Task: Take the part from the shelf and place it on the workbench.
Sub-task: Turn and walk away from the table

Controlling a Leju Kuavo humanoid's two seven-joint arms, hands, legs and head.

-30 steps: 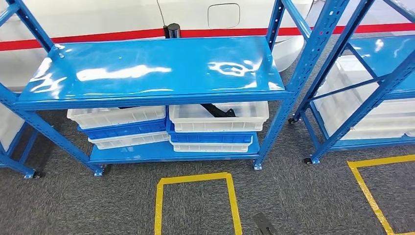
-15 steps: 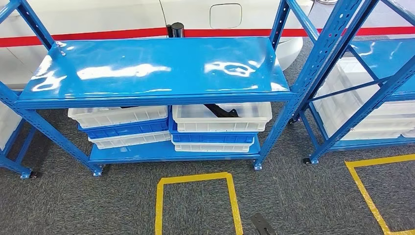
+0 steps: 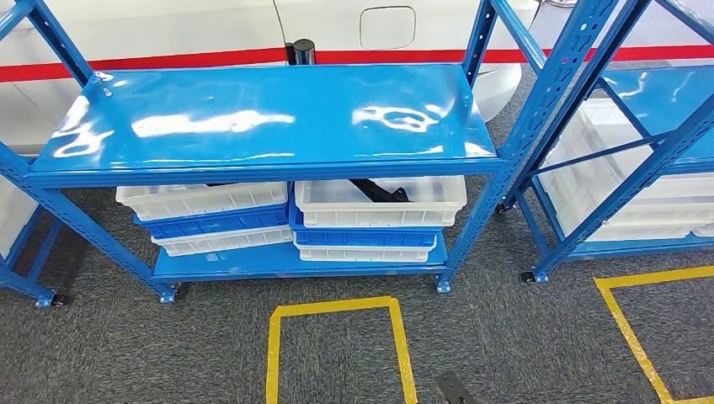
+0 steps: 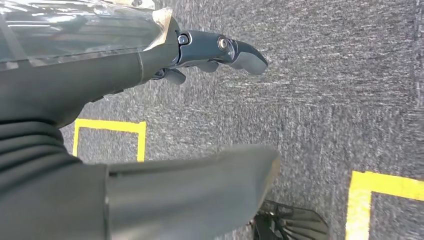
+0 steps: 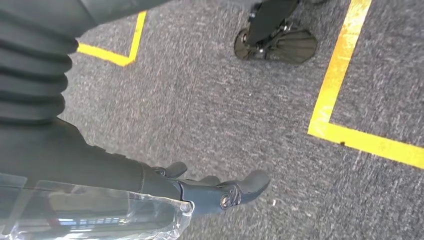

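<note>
Part [image 3: 378, 190]: dark, elongated; lies in the upper right white bin [image 3: 379, 215] on the lower level of the blue shelf [image 3: 261, 118], under the top board.
Left hand [image 4: 220, 50]: hangs over grey carpet, fingers apart, holds nothing.
Right hand [image 5: 220, 190]: hangs over carpet, fingers apart, holds nothing.
Step in hand: approach; judged not yet reaching.
Method: stand square at the yellow floor box [image 3: 337, 349], bend low, enter beneath the top board, grip the part mid-length, draw it out level.
Markings: none legible; no brand or label can be read.
</note>
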